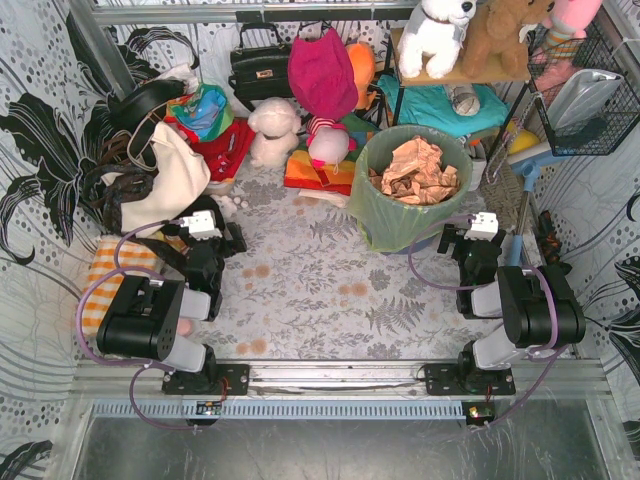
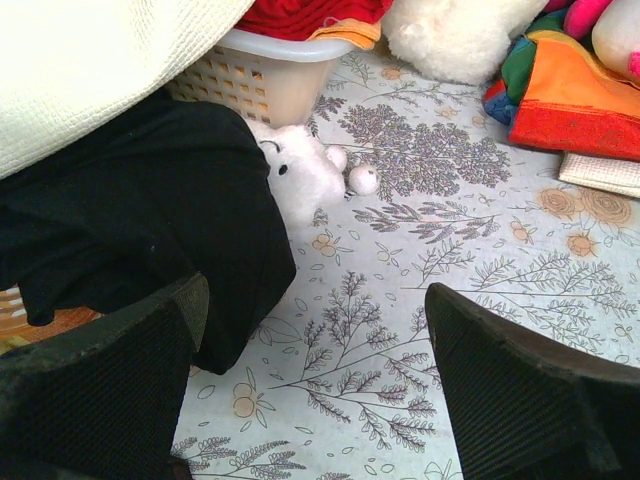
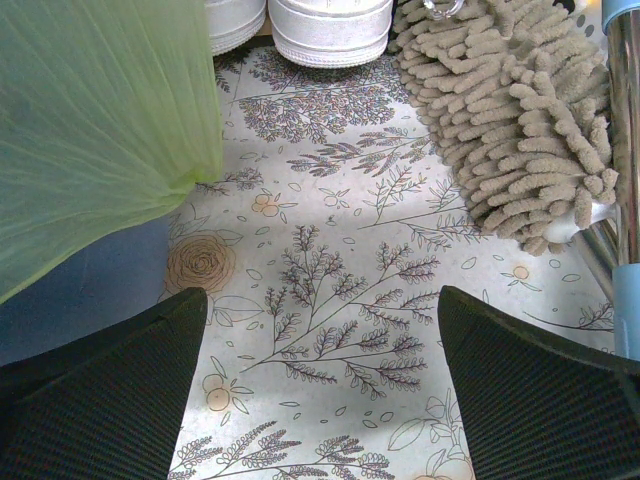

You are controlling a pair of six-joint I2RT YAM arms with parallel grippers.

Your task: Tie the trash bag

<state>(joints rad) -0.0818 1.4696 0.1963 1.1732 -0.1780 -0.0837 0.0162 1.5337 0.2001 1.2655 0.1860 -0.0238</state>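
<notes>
Left pincer (image 2: 312,340) and right pincer (image 3: 318,345) hang spread, empty; best pinch opposite rim folds of the bag (image 1: 396,218); gather evenly.

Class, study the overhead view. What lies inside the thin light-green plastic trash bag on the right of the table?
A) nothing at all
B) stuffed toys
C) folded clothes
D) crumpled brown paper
D: crumpled brown paper shows through the wide-open, untied mouth of the thin light-green plastic trash bag.
</notes>
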